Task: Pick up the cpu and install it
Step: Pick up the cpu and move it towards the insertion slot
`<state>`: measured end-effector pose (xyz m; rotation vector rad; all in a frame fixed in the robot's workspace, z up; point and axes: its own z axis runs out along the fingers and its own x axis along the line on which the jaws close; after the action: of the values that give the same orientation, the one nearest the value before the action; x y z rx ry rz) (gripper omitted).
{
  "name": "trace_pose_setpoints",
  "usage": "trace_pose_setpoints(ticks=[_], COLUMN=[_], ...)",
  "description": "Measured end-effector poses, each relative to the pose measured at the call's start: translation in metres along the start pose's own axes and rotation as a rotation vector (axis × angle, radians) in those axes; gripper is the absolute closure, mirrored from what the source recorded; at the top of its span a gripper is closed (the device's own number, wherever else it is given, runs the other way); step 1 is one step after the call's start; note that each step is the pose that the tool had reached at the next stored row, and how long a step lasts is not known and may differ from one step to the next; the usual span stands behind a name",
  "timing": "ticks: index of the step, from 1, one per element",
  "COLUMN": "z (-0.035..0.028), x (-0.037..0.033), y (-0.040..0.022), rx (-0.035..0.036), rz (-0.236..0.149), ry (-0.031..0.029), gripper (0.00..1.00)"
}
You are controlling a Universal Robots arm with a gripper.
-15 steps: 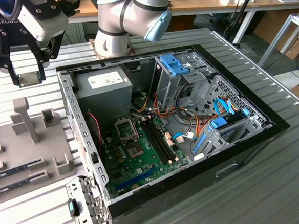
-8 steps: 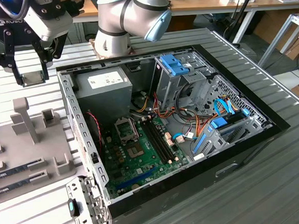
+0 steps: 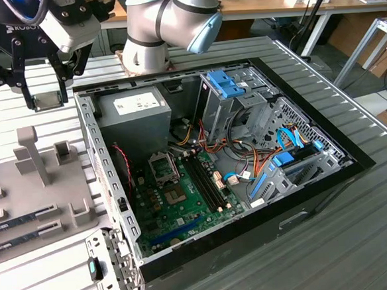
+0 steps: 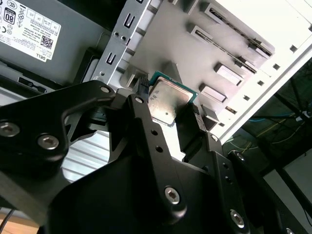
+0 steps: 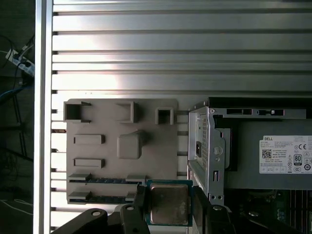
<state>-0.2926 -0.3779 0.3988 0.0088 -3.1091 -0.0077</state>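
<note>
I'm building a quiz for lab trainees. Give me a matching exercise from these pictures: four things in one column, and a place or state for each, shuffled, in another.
1. silver-topped square cpu with green rim
2. grey metal power supply box
3. green motherboard
4. flat grey plastic parts tray

A. on the slatted table, outside the case
B. carries a white label
C. lies flat inside the open black computer case
D. clamped in the black gripper

Pairs: 1-D, 2-B, 3-C, 4-A
</note>
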Motion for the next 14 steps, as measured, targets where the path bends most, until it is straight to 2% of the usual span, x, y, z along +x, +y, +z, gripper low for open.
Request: trace_pose_setpoints(ticks=[14], z=[0.0005], x=[-0.0097], y=[-0.0001], rx=[0.0], rz=[0.0], ry=[0.0], gripper=[0.53])
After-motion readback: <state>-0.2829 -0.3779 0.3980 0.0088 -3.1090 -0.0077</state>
